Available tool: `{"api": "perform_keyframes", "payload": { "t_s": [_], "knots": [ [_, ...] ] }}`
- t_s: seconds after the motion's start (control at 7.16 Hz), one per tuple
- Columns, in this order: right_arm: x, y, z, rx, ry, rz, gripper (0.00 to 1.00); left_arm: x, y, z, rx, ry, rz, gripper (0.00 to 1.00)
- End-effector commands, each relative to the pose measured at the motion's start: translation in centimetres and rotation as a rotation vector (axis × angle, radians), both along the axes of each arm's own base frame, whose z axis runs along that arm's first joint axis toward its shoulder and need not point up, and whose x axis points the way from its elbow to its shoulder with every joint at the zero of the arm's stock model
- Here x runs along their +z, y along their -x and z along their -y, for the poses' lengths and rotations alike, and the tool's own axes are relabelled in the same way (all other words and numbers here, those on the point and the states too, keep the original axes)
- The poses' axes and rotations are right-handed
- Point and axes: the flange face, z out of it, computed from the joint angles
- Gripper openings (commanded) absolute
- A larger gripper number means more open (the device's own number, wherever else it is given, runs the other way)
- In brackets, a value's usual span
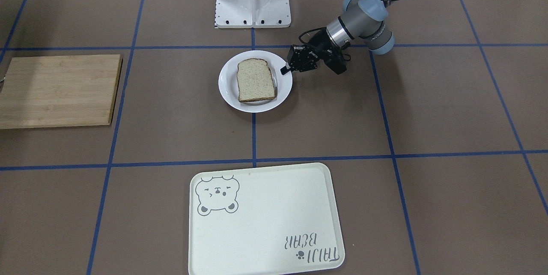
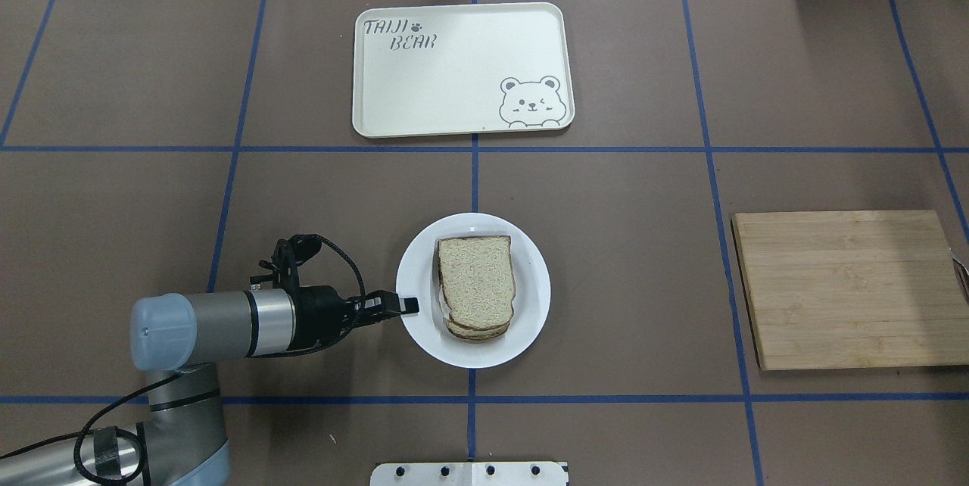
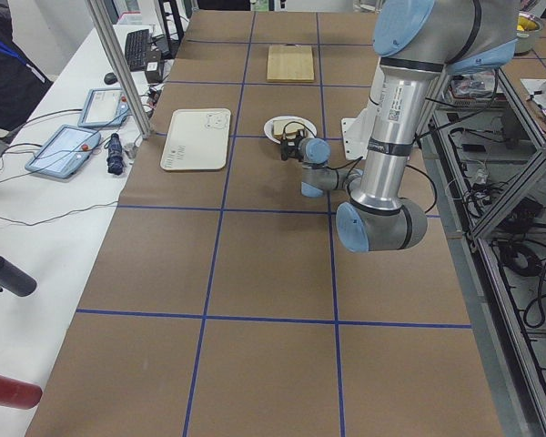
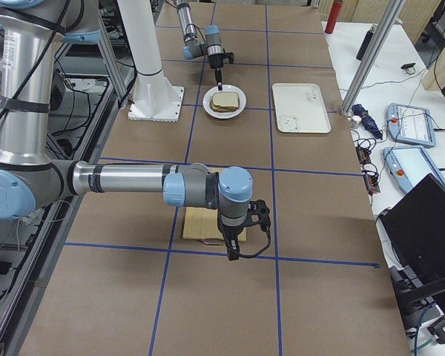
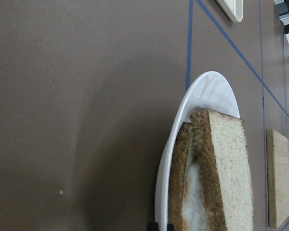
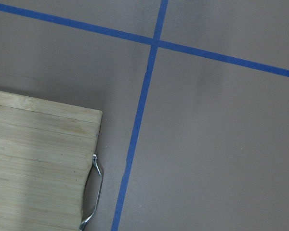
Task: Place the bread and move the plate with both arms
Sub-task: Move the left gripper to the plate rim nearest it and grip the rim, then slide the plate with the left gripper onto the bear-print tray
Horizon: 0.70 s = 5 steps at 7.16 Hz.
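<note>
Bread (image 2: 477,279): 1 light-brown slice with a dark crust and a rounded end, lying flat on top of a 2nd slice (image 2: 475,331) on the plate (image 2: 532,319). The plate is round, glossy white and sits mid-table on the centre tape line. Left wrist view shows something white sandwiched between the 2 slices (image 5: 192,204); it can't be identified.

Left gripper (image 2: 409,306) comes in at a slant, tip right at the plate's rim on the robot's left side. Its fingers are stacked 1 over the other, and they pinch the rim. Wrist view shows only a sliver of black at the bottom edge.

Right gripper (image 4: 233,251) hangs over the wooden cutting board (image 2: 848,289) and shows only in the side view, so whether it is spread or closed can't be told. The board's metal handle (image 6: 93,192) is cut off by the frame.

Cream tray (image 2: 454,85) is printed "TAIJI BEAR", with a paw mark and a bear drawing.
</note>
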Motion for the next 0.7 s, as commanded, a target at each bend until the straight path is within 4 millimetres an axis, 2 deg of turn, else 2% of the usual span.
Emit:
{"api": "perform_keyframes", "payload": {
  "t_s": [0.0, 0.14, 0.28, 0.56],
  "knots": [
    [0.4, 0.0, -0.1, 0.000, 0.008, -0.004, 1.00, -2.3, 0.2, 0.0, 0.017, 0.085, -0.095, 0.00],
    [0.5, 0.0, -0.1, 0.000, 0.008, -0.004, 1.00, -4.4, -0.1, 0.6, -0.011, 0.124, -0.143, 0.00],
    [0.5, 0.0, -0.1, 0.001, 0.009, -0.004, 1.00, -5.4, -0.3, 1.4, -0.086, 0.140, -0.166, 0.00],
    [0.6, 0.0, -0.1, 0.001, 0.012, -0.005, 1.00, -6.7, 0.5, 4.2, -0.267, 0.244, -0.230, 0.00]
  ]
}}
